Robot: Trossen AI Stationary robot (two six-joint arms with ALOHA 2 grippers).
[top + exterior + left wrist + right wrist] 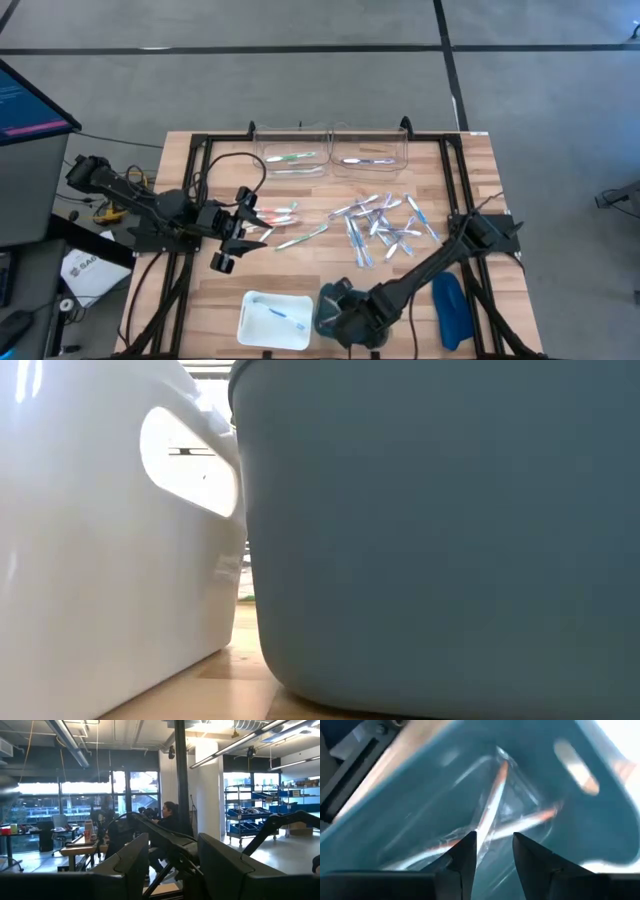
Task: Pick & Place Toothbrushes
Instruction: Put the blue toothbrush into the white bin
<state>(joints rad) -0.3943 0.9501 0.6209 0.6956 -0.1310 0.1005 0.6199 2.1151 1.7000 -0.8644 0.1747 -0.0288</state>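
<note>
I am hovering my right gripper (492, 851) over the blue-grey plastic bin (330, 305) at lower centre, jaws parted around a clear-wrapped orange toothbrush (492, 800) running lengthwise away from them; nearer than the left gripper (250, 222).

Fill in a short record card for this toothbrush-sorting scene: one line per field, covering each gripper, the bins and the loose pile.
left gripper: open, beside pink toothbrushes on the table's left half
right gripper: open, inside the teal bin, over clear-wrapped toothbrushes
white tray: front edge, holds one blue toothbrush
clear containers: two, back edge, a brush or two in each
loose pile: blue and clear-wrapped brushes, table centre
dark-blue oblong object: front right, untouched
</note>
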